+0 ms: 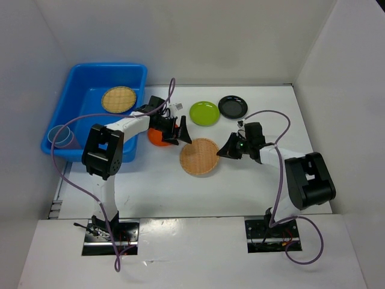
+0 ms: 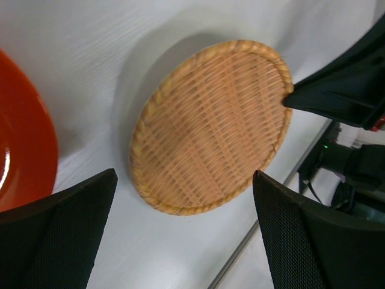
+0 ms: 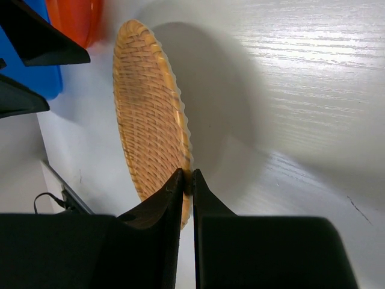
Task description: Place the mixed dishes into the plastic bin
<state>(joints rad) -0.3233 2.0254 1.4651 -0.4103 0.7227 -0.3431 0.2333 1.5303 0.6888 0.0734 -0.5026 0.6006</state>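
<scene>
Tan woven plate (image 1: 200,156) lay mid-table near the blue plastic bin (image 1: 108,66), its rim pinched by the right gripper (image 3: 186,180), the left gripper (image 1: 182,131) gaping empty nearby; carrying it binward seemed next

Seen from above, my left gripper (image 1: 184,130) covers most of the orange plate (image 1: 156,138), and in its own wrist view that plate runs off the left edge. My right gripper (image 3: 186,178) hides the bit of woven plate (image 3: 147,114) rim it pinches. The plastic bin (image 3: 51,81) shows there almost whole. The cups (image 1: 62,137) in its near corner are too faint to tell apart.
</scene>
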